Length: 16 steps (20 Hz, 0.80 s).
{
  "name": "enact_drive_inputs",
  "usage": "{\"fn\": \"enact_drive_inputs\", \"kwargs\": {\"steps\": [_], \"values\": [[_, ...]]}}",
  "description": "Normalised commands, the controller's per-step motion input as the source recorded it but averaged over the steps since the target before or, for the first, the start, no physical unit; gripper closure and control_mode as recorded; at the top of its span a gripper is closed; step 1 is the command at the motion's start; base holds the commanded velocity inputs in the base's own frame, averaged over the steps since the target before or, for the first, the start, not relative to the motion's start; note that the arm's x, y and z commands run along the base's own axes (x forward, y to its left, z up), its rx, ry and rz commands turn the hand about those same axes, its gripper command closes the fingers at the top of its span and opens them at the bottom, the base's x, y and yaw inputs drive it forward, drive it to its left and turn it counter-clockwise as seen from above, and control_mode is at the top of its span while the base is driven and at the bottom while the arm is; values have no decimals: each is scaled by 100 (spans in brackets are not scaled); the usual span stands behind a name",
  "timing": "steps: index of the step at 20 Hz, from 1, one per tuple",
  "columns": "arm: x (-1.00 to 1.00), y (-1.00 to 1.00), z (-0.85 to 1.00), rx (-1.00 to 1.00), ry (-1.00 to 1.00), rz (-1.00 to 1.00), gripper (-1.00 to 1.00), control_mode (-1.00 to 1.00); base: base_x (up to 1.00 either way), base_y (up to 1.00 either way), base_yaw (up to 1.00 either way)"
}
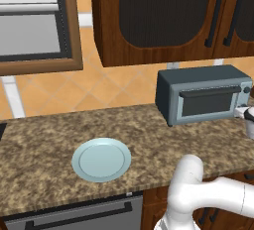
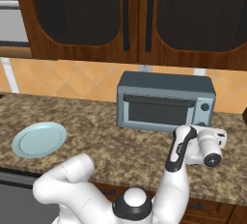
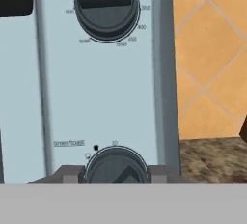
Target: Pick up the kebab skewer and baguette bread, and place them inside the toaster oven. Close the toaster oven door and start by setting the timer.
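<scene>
The blue-grey toaster oven (image 1: 198, 78) (image 2: 164, 85) stands on the counter under the wooden cabinets. Its door (image 1: 206, 102) (image 2: 159, 113) is up and shut, and nothing can be made out through the dark glass. The kebab skewer and the baguette bread are hidden or out of view. My gripper (image 3: 116, 175) (image 2: 208, 130) is at the oven's right control panel. Its fingertips (image 3: 70, 175) press on either side of the lower timer knob (image 3: 116, 167). An upper temperature knob (image 3: 107, 7) sits above it.
A pale blue plate (image 1: 101, 159) (image 2: 38, 139) lies bare on the speckled counter (image 1: 44, 135), left of the oven. Dark wooden cabinets (image 2: 140, 15) hang above. A tiled wall (image 3: 212, 59) runs behind and right of the oven.
</scene>
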Motion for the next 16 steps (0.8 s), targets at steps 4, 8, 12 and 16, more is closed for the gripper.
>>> {"fn": "enact_drive_inputs", "kwargs": {"steps": [4,8,12,16], "values": [[0,-14,0,18,0,-2,100,-100,0,0,0],[0,-14,0,23,0,-6,100,-100,0,0,0],[0,-8,0,23,0,-8,100,-100,0,0,0],[0,-5,0,23,0,-8,100,-100,0,0,0]]}}
